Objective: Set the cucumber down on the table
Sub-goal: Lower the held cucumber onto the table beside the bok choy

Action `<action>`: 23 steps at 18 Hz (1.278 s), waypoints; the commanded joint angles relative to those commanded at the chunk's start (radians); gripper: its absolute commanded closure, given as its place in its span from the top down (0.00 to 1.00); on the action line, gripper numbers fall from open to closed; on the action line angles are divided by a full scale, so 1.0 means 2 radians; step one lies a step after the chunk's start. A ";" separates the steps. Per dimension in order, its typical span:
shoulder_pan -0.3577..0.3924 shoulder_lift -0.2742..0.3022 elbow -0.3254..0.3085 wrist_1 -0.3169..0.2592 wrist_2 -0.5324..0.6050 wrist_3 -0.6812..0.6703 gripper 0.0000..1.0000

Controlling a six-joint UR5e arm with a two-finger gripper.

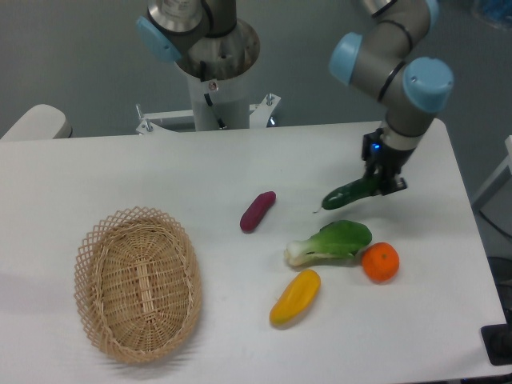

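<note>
My gripper [378, 182] is shut on one end of the dark green cucumber [346, 194]. The cucumber sticks out to the left, tilted slightly down, held just above the white table [120, 172]. It hangs above and a little behind the bok choy [332, 241]. Whether its free end touches the tabletop cannot be told.
A purple sweet potato [258, 210] lies left of the cucumber. A yellow pepper [295, 297] and an orange [380, 262] lie in front near the bok choy. An oval wicker basket [137, 283] sits at front left. The robot base [216, 72] stands behind the table.
</note>
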 joint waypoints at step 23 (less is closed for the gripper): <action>-0.002 -0.001 0.003 0.000 -0.002 -0.043 0.75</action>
